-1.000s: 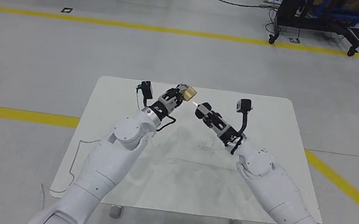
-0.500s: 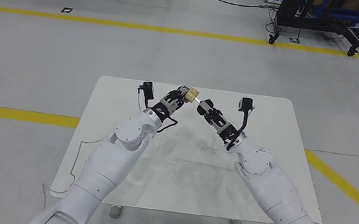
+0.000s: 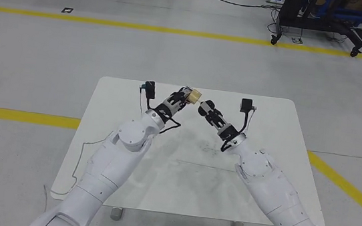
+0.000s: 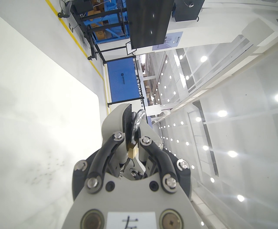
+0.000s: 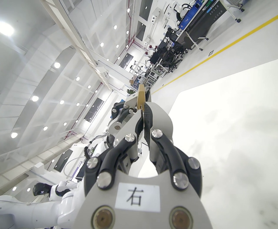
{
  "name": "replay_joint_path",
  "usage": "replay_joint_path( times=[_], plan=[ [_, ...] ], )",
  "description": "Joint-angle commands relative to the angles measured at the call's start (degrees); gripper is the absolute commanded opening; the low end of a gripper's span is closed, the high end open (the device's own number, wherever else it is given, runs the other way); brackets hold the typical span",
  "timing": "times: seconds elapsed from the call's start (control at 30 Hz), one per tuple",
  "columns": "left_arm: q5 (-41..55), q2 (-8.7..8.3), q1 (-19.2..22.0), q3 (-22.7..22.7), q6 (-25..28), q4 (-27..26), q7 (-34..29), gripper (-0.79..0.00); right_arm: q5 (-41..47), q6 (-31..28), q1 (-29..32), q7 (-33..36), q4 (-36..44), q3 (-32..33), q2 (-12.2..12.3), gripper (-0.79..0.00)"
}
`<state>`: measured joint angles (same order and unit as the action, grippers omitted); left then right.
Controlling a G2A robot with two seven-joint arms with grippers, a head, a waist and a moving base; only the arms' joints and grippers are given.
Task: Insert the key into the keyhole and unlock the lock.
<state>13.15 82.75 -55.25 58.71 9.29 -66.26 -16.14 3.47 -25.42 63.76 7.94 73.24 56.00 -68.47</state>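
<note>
1. My left gripper [image 4: 133, 117] is clenched on the lock [image 3: 195, 95]; the brass body juts past its fingertips, and from the left wrist camera I see a steel loop and a bit of brass pinched between the pads.
2. My right gripper [image 3: 202, 105] is pinched tight on the key [image 5: 141, 109]; only a thin sliver of it shows between the pads, pointing at the lock.
3. The right gripper's fingertips sit just beside the lock, nose to nose with the left gripper; the key's tip meets the near end of the brass body; I cannot tell whether it is inside the keyhole.
4. The lock is held in the air above the far part of the white table [image 3: 260, 189], clear of its surface.
</note>
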Motion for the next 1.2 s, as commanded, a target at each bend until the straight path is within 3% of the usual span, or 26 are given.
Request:
replay_joint_path(
  times=[0.0,0.2,0.57,0.6,0.63,0.67,1.17],
  plan=[
    [-2.26,-0.02,-0.10,-0.13,1.19,-0.22,1.01,-0.785,-0.58,1.16,0.29,-0.76,0.52,0.26,-0.10,-0.785],
    [-8.23,0.03,-0.67,-0.90,3.20,-0.97,3.63,-0.785,-1.78,3.88,0.85,-0.95,1.61,0.85,-0.40,-0.785],
    [-8.26,0.37,-0.97,-0.71,2.69,-1.12,2.65,-0.785,-1.37,3.69,1.18,0.79,2.56,2.32,-0.87,-0.785],
    [-7.65,0.43,-1.00,-0.62,2.61,-1.08,2.40,-0.785,-0.90,3.59,1.24,1.10,2.59,2.57,-0.90,-0.486],
    [-6.62,0.51,-1.07,-0.52,2.35,-1.02,2.05,-0.785,-0.51,3.68,1.29,1.55,2.61,2.76,-0.92,-0.132],
    [-5.70,0.58,-1.06,-0.41,2.02,-0.97,1.72,-0.785,0.02,3.81,1.31,1.99,2.71,2.98,-0.95,0.000],
    [3.00,1.20,-0.01,2.31,-1.34,1.04,-0.56,-0.785,0.02,3.81,1.31,1.99,2.71,2.98,-0.95,0.000]
  ],
)
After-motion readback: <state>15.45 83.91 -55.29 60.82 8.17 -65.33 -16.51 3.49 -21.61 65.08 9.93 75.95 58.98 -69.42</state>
